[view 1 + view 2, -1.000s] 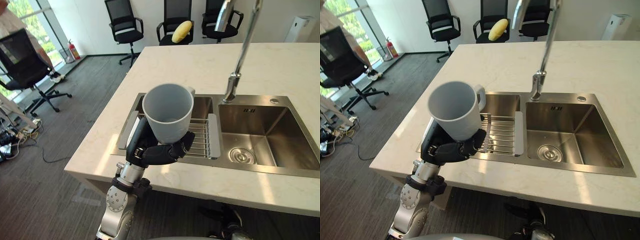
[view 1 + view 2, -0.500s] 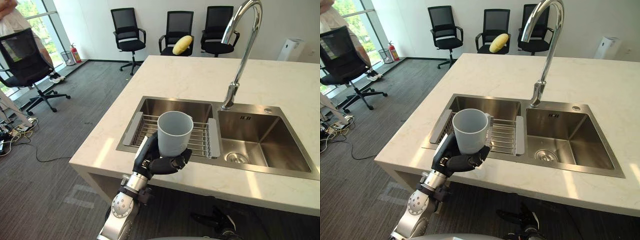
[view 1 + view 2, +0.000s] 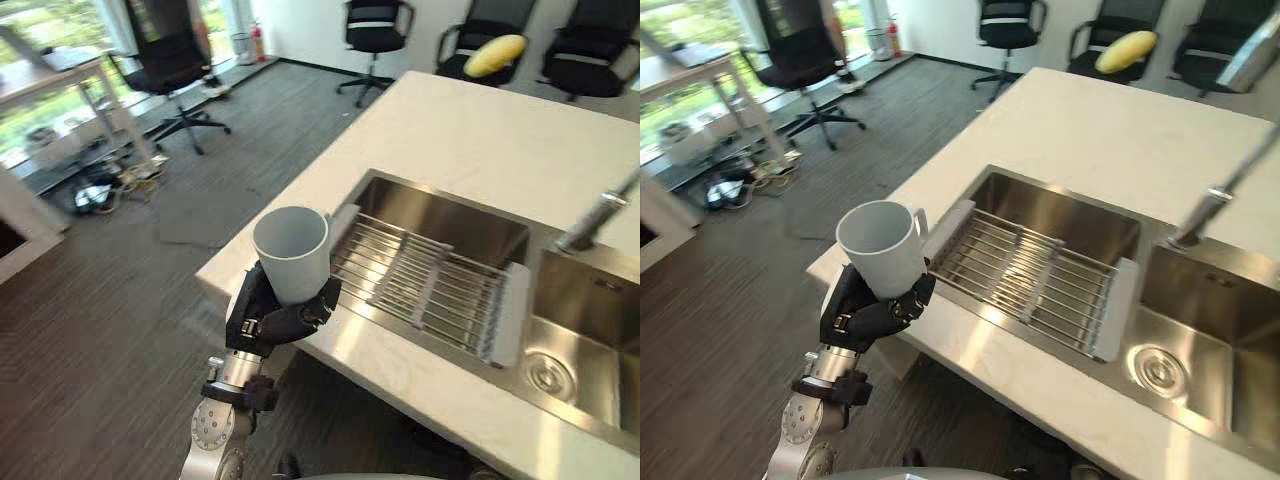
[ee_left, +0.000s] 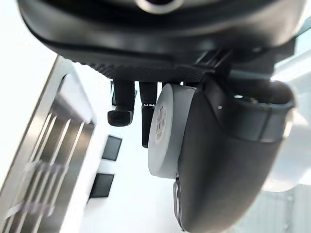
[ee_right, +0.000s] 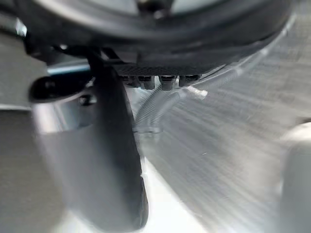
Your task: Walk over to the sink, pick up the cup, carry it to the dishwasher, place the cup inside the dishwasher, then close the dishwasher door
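My left hand (image 3: 268,316) is shut on the pale grey cup (image 3: 291,250), gripping its lower part with fingers and thumb curled round it. The cup stands upright with its mouth up and its handle toward the sink. It hangs over the near left corner of the pale stone counter (image 3: 450,130), left of the steel sink (image 3: 447,213). In the left wrist view the cup's base (image 4: 166,131) sits between the thumb (image 4: 228,165) and the fingers (image 4: 121,104). In its own wrist view my right hand (image 5: 114,165) hangs over grey floor, fingers relaxed, holding nothing.
A wire rack (image 3: 430,290) lies across the sink's left basin, and the tap (image 3: 598,215) rises between the two basins. Black office chairs (image 3: 175,60) and a desk (image 3: 60,75) stand on the carpet to the left. A yellow object (image 3: 495,55) rests on a far chair.
The whole picture has swung left, so the camera has moved. The cup stays in my left hand, which now sits at the counter's left corner instead of in front of the rack.
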`<state>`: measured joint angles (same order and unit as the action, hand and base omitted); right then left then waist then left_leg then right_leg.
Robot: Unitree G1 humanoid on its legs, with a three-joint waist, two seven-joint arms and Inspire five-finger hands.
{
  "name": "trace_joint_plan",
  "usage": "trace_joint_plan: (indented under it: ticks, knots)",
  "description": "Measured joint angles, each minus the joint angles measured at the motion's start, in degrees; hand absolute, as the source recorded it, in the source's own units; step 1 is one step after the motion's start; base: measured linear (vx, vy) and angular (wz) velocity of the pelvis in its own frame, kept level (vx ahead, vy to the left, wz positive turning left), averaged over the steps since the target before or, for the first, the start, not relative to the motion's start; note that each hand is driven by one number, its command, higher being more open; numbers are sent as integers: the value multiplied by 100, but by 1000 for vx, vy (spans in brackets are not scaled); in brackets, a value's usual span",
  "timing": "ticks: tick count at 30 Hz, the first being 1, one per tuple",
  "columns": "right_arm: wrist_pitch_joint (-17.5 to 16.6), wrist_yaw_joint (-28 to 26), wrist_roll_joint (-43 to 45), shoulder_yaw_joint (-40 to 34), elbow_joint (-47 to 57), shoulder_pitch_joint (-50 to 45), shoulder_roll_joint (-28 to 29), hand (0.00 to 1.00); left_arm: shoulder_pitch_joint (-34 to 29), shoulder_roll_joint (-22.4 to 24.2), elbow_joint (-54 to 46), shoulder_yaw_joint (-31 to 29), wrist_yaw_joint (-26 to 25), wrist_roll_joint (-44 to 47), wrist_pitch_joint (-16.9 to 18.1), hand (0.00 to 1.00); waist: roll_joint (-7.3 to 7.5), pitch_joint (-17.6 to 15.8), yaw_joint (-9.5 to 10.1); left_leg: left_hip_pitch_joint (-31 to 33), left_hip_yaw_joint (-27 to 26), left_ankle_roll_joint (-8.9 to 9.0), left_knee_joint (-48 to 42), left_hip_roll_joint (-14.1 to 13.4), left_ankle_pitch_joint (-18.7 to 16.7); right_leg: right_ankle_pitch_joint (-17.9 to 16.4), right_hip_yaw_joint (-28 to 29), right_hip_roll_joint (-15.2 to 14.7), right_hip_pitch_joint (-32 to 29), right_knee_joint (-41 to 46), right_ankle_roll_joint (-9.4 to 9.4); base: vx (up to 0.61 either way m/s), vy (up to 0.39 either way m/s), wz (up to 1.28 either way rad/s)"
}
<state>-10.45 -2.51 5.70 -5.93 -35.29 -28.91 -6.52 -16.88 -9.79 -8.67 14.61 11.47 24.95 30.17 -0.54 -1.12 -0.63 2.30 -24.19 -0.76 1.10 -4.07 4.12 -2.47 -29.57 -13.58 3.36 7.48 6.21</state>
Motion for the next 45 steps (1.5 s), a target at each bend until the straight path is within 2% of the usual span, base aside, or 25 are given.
trace_joint_plan:
  ticks: [1, 2, 3, 6, 7, 9, 10, 11, 13, 14, 16, 19, 20, 23, 25, 27, 29, 32, 33, 34, 35, 36, 37, 42, 45]
  knots:
    - [-263, -248, 84, -83, -464, 73, 0, 100, -66, -22, 43, -55, 45, 73, 145, 0, -20, -7, 21, -67, 122, 14, 85, 57, 53, -193, 37, -36, 32, 120, -79, 7, 36, 83]
    - [-1486, -903, 509, -113, -1035, 47, 11, 100, -116, -72, 113, -143, 104, 133, 273, 0, -15, -3, 16, -108, 234, -1, 207, 143, 127, -432, 242, -64, 40, 164, -130, -63, -2, 66]
    - [-2555, -1413, 557, -108, -1325, 5, 0, 100, -185, -82, 339, -315, 225, 234, 389, 0, -110, 26, -17, -159, 348, -31, 391, 237, 173, -531, 337, -78, 31, 271, -14, -95, 5, 52]
    - [-2036, -1196, 52, -301, -2094, 793, -39, 100, -221, -107, 745, -553, 271, 340, 405, 0, -65, 47, -24, -202, 264, -2, 422, 325, 135, -836, 425, -263, -64, 641, 162, -121, 41, 28]
    - [-1884, -1110, 45, -365, -2170, 911, -39, 100, -205, -97, 721, -549, 308, 334, 393, 0, -30, 51, -19, -151, 232, -110, 182, 347, 98, -853, 385, -367, -112, 723, 184, 15, 54, 48]
    - [-1353, -945, 88, -494, -2151, 1167, -85, 100, -198, -89, 518, -501, 419, 316, 344, 0, -27, 14, 75, 254, 172, -97, -1074, 279, -644, -1034, 338, -575, -162, 1158, 42, 74, 63, 39]
    - [-1296, -938, 93, -493, -2150, 1168, -107, 100, -201, -87, 504, -498, 418, 316, 331, 0, -25, 14, 88, 253, 177, -87, -1088, 285, -694, -1048, 340, -582, -142, 1206, 16, 64, 56, 23]
    - [-954, -878, 97, -453, -2085, 1194, -190, 100, -185, -59, 434, -504, 362, 315, 210, 0, -20, -5, 84, 115, 287, -173, -1155, 358, -875, -1034, 463, -761, -132, 1789, -215, 60, 65, 39]
    - [-686, -831, 95, -302, -2009, 1208, -167, 100, -124, -40, 419, -476, 289, 309, 73, 0, -26, -43, 9, -59, 519, -229, -1133, 438, -914, -712, 965, -880, -476, 2821, -659, 73, 86, 58]
    - [-633, -813, 94, -173, -1991, 1205, -113, 100, -125, -19, 398, -446, 212, 311, 51, 0, -68, -123, -49, -169, 691, -243, -1112, 423, -937, -690, 1390, -770, -646, 3188, -551, 93, 50, 61]
    - [-584, -843, 123, 53, -1837, 1249, -99, 100, -75, -16, 395, -375, 13, 309, 15, 0, -12, -161, -128, -207, 966, -210, -1009, 401, -919, -1142, 1848, -165, -714, 2617, -280, 85, 6, 68]
    - [-566, -866, 224, 180, -1813, 1251, -62, 100, 24, -39, 396, -291, -198, 286, -47, 0, 93, -212, -141, -162, 1138, -126, -900, 460, -831, -1019, 2100, 379, -688, 1232, -317, 66, -43, 51]
    - [-575, -863, 423, 126, -1813, 1178, -26, 100, 67, -11, 420, -274, -287, 196, -192, 0, 115, -227, -237, -174, 1309, -86, -862, 540, -782, -775, 2165, 395, -593, 1143, -248, 142, -83, 57]
    - [-604, -875, 639, -15, -1802, 1037, -28, 100, 59, 90, 406, -206, -297, 184, -413, 0, -56, -204, -230, -188, 1349, -104, -691, 521, -687, -709, 2090, 446, -523, 906, -194, 150, -43, 18]
    - [-595, -884, 663, -46, -1802, 896, -11, 100, -8, 145, 340, -174, -239, 180, -458, 0, -36, -216, -215, -173, 1353, -31, -729, 483, -817, -676, 2009, 477, -411, 723, -178, 122, -18, 4]
    - [-584, -921, 775, -108, -1645, 720, 23, 100, -138, 212, 112, -181, -203, 188, -493, 0, -107, -202, -196, 80, 801, 25, -1482, 138, -1311, -634, 1938, 494, -274, 631, -157, 145, 8, 8]
    - [-543, -886, 763, -99, -1404, 613, 19, 100, -151, 307, -78, -208, -101, 188, -495, 0, -173, -203, -166, 425, 508, 0, -2336, -70, -1423, -643, 1804, 475, -175, 674, -146, 68, 58, 39]
    - [-557, -915, 669, -21, -1284, 578, 3, 100, -170, 407, -314, -304, -7, 223, -388, 0, -160, -154, -100, 576, 527, -11, -2362, 90, -1409, -731, 1478, 344, -136, 735, -131, -24, 95, 65]
    - [-556, -907, 607, -2, -1352, 609, -6, 100, -166, 389, -298, -306, -3, 327, -370, 0, -134, -144, -43, 418, 688, -269, -1784, 308, -1257, -771, 1386, 281, -137, 739, -142, -72, 116, 78]
    - [-553, -892, 601, -1, -1424, 627, -2, 100, -176, 372, -258, -311, -2, 379, -370, 0, -85, -119, -22, 314, 727, -237, -1458, 437, -1189, -774, 1389, 231, -135, 722, -138, -97, 87, 82]
    - [-509, -859, 589, 17, -1519, 656, 57, 100, -193, 362, -111, -364, 18, 485, -364, 0, 88, -41, -31, 30, 428, -93, -917, 555, -1269, -740, 1439, 98, -42, 489, -141, -45, 51, 98]
    - [-507, -854, 587, 66, -1502, 702, 80, 100, -104, 337, 13, -423, 29, 531, -353, 0, 88, -79, -71, 15, 104, -178, -946, 479, -1212, -695, 1294, 28, 38, 437, -9, -40, 26, 106]
    - [-497, -868, 583, 150, -1523, 755, -87, 100, -77, 376, 91, -405, 42, 561, -353, 0, -62, -84, -73, -15, 86, -254, -856, 413, -806, -750, 1205, 96, 106, 536, 41, -42, 29, 72]
    - [-387, -769, 549, 296, -1613, 1103, -140, 100, -166, 213, 227, -324, 143, 591, -360, 0, -59, 43, -57, -279, 308, -133, -124, 714, -526, -786, 1358, 60, 142, 481, 58, -46, 64, 30]
    - [-328, -735, 577, 309, -1633, 1284, -122, 100, -160, 127, 244, -50, 142, 585, -410, 0, -89, 33, -65, -524, 301, -139, 417, 789, -105, -771, 1377, 95, 143, 448, 41, -4, -3, 2]
